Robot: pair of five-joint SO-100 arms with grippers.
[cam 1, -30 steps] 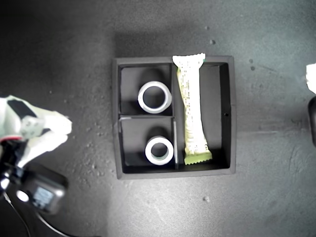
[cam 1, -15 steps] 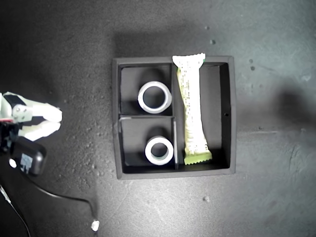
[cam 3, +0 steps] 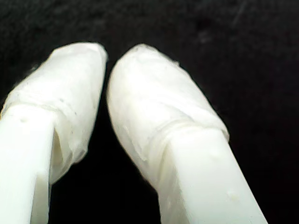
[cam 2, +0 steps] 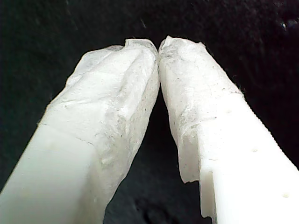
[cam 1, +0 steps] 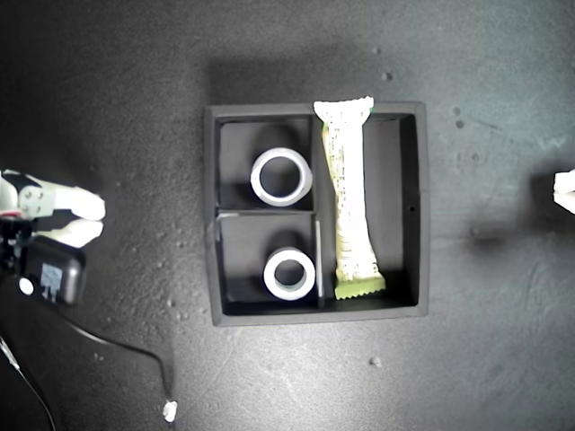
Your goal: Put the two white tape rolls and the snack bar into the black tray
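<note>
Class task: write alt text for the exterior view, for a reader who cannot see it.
A black tray on a dark surface holds two white tape rolls in separate small compartments, and a snack bar in the long one. A white end effector sits at the view's left edge.

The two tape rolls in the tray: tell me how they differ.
The first tape roll sits in the tray's small compartment nearer the exterior view's top; the second tape roll in the one below. The first looks slightly larger. The second's inner wall looks greyer, the first's whiter. Both are white rings lying flat, beside the snack bar.
</note>
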